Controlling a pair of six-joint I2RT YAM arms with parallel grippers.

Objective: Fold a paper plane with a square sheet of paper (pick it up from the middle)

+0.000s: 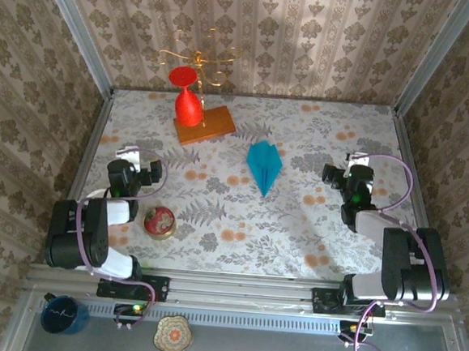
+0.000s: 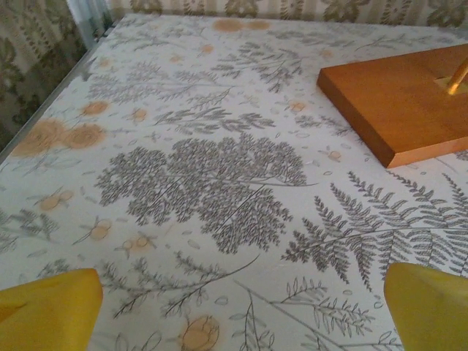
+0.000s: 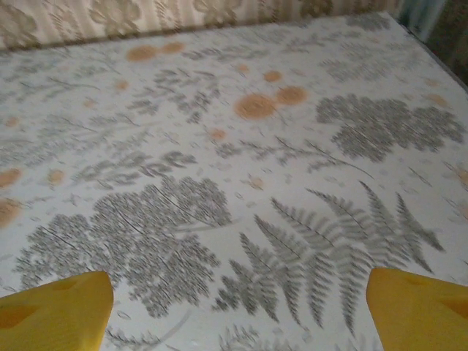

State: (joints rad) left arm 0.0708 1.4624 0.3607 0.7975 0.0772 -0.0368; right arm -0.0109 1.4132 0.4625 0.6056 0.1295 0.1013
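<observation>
The teal-blue paper plane (image 1: 264,166) lies flat in the middle of the table, a narrow kite-shaped dart with its tip toward the near edge. My left gripper (image 1: 138,158) hovers at the left side, well apart from it; in the left wrist view its yellow fingers (image 2: 47,311) stand wide apart over bare cloth, so the left gripper (image 2: 245,322) is open and empty. My right gripper (image 1: 347,168) sits at the right side, also away from the plane. The right gripper (image 3: 238,322) shows yellow fingertips (image 3: 55,311) spread wide with nothing between them.
An orange wooden block (image 1: 204,124) with a red glass (image 1: 187,103) and a gold wire ornament stands at the back left; the block (image 2: 402,102) is ahead-right of my left gripper. A round red tin (image 1: 159,222) lies near the left arm. Metal rails edge the table.
</observation>
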